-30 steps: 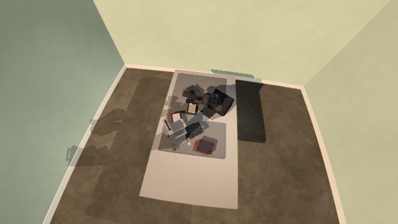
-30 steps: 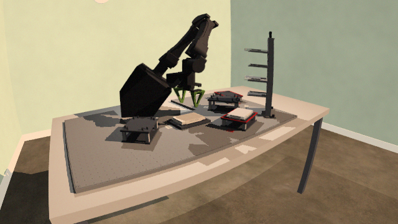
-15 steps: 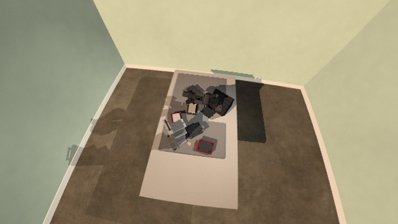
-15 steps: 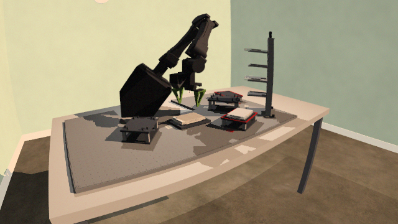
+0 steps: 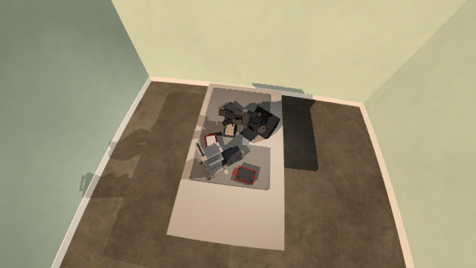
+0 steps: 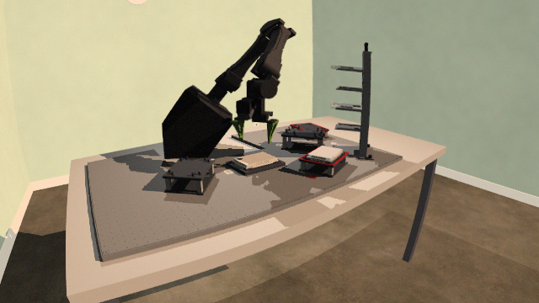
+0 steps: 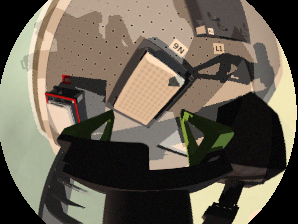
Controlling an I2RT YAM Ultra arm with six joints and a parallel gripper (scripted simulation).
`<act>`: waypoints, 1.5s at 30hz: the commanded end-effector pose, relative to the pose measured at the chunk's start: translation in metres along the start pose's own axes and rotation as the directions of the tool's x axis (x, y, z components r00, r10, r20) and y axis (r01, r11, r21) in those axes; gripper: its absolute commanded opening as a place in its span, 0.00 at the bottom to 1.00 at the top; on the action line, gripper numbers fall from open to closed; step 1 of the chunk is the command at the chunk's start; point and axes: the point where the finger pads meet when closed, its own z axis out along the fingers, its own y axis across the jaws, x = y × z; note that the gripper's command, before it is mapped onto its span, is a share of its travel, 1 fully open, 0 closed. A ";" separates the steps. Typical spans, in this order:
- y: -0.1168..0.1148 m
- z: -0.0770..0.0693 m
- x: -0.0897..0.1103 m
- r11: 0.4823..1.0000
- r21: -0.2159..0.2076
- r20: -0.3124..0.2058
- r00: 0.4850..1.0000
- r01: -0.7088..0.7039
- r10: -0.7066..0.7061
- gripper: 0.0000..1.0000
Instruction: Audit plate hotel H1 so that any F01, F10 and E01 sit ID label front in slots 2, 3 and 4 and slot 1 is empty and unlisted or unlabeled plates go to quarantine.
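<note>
My gripper (image 6: 255, 130) is open and empty; its green fingers hang above the deck, behind a tan plate (image 6: 255, 160) that lies flat on a low nest. In the wrist view the tan plate (image 7: 149, 86) lies just beyond my open fingers, beside an N6 tag (image 7: 177, 46). The plate hotel H1 (image 6: 361, 101) stands at the right with several shelves; slots 2 and 4 look thicker, but I cannot tell the plates or read labels. A white plate (image 6: 325, 153) sits in a red-edged quarantine nest. A second red-edged nest (image 6: 306, 127) has a dark top.
A dark raised nest (image 6: 189, 172) stands at the front left of the deck. The arm's large black base (image 6: 194, 124) rises behind it. An L1 tag (image 7: 220, 47) shows past the tan plate. The hotel's post is close to the deck's right edge.
</note>
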 end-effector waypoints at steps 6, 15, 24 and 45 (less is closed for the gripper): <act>0.005 -0.010 -0.006 0.986 -0.012 0.032 0.985 0.167 -0.167 1.00; 0.006 -0.010 -0.006 0.940 -0.006 0.034 0.939 0.342 -0.341 1.00; 0.006 -0.010 -0.006 0.884 -0.002 0.036 0.884 0.467 -0.467 1.00; 0.006 -0.010 -0.007 0.648 0.011 0.034 0.647 0.762 -0.762 1.00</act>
